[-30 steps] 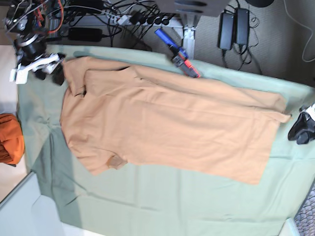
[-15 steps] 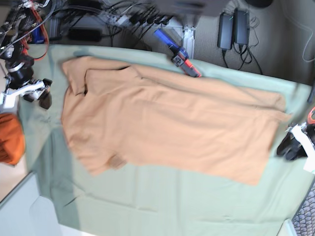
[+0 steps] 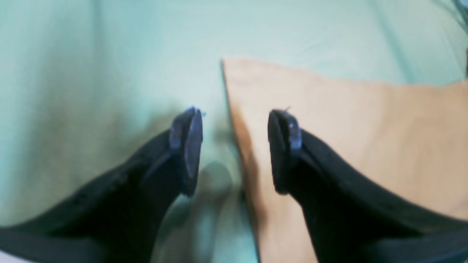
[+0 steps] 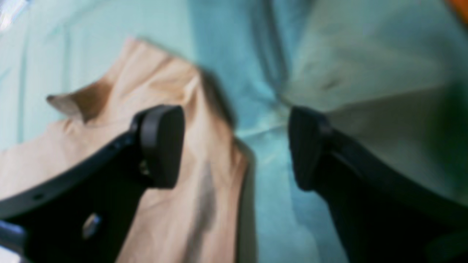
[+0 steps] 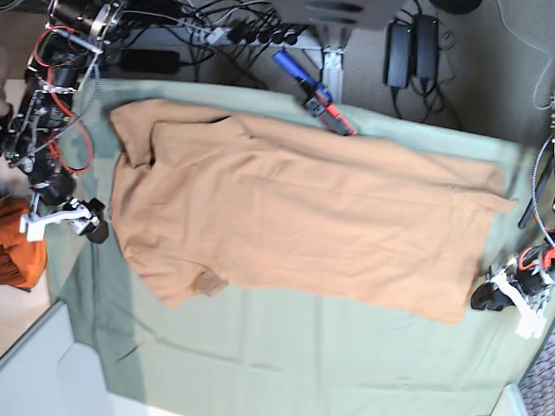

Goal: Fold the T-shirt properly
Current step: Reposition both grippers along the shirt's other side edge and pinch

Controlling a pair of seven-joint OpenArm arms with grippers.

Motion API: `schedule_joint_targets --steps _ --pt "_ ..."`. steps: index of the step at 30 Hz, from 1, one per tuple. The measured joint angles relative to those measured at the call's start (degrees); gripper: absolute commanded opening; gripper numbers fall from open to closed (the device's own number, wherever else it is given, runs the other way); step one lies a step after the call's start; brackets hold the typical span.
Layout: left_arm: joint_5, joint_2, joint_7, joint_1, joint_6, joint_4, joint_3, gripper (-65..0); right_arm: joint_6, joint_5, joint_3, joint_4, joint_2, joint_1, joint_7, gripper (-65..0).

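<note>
both down the sheet's side edges since a second ago. right gripper beside the near sleeve, left gripper at the near hem corner – jaws apart, empty. T-shirt flat on green sheet – likely placed for lifting that near edge.

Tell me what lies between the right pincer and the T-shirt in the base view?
Only bare pale green sheet. In the base view, the right pincer hangs beside the T-shirt, with nothing else between them.
</note>
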Motion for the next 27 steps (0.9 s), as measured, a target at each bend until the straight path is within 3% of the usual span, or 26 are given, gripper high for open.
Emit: schedule_joint_targets --steps 13,19,27 --pt "4.48 4.52 -1.95 -2.78 0.22 -5.90 0.07 -32.8 0.00 -0.04 -2.78 0.00 -0.35 2.12 -0.20 -20.9" --pt "-0.09 7.04 1.57 -2.95 0.13 -5.84 0.07 -32.8 0.00 -0.09 -2.78 0.00 -0.33 2.12 -0.76 -20.9" --pt "-1.09 7.17 4.31 -2.89 0.00 -4.44 0.07 -32.8 0.00 0.15 -2.78 0.00 -0.35 2.12 -0.76 -20.9"
